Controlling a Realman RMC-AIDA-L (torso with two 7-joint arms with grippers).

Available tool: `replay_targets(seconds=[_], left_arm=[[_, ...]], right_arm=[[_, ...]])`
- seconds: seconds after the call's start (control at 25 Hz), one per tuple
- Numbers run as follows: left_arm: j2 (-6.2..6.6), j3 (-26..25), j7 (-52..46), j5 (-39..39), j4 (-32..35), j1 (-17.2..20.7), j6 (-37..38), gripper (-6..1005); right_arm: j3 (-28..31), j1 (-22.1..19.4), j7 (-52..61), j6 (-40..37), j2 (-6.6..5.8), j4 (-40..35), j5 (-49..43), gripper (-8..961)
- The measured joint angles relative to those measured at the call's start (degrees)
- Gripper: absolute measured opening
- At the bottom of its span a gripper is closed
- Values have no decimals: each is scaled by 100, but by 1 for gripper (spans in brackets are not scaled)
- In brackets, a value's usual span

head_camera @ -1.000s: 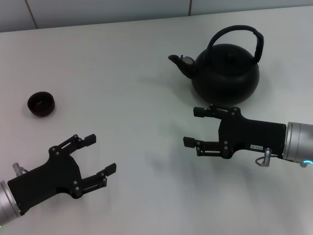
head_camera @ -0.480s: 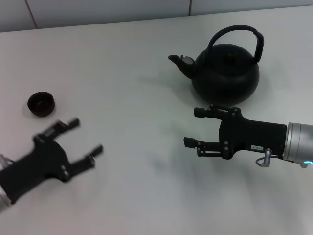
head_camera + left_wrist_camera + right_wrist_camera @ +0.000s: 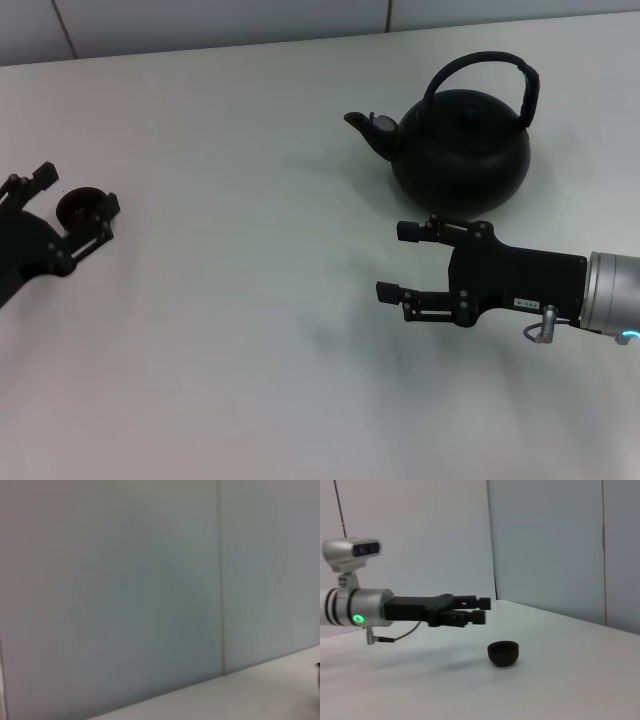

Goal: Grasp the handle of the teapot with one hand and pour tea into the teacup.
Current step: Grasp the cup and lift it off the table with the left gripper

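The matte-black teapot (image 3: 460,145) stands at the back right, spout pointing left, its arched handle (image 3: 482,63) upright and free. My right gripper (image 3: 399,260) is open and empty, just in front of the teapot and pointing left. The small dark teacup (image 3: 80,207) sits at the far left of the table. My left gripper (image 3: 76,191) is open with a finger on either side of the cup as seen from above. In the right wrist view the left gripper (image 3: 483,609) hovers above and a little behind the cup (image 3: 503,653), not touching it.
The white table (image 3: 250,300) ends at a pale tiled wall (image 3: 200,20) at the back. The left wrist view shows only that wall (image 3: 125,580) and a strip of table (image 3: 260,690).
My left arm has swung from the near left up toward the far left, bringing its open gripper over the teacup. The right arm, teapot and cup have not moved.
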Motion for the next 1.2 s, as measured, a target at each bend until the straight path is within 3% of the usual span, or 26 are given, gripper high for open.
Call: replay_targets(seconds=[0.36,1.2], left_arm=[[-33,35,-374,167,73,-401,-1082,847],[-27,-17,-658,459,141,-499,-1962,786]], right_arm=[[0,15,26,-29,0,0,0,823],[0,12,41,-118,0,-21,0,824]])
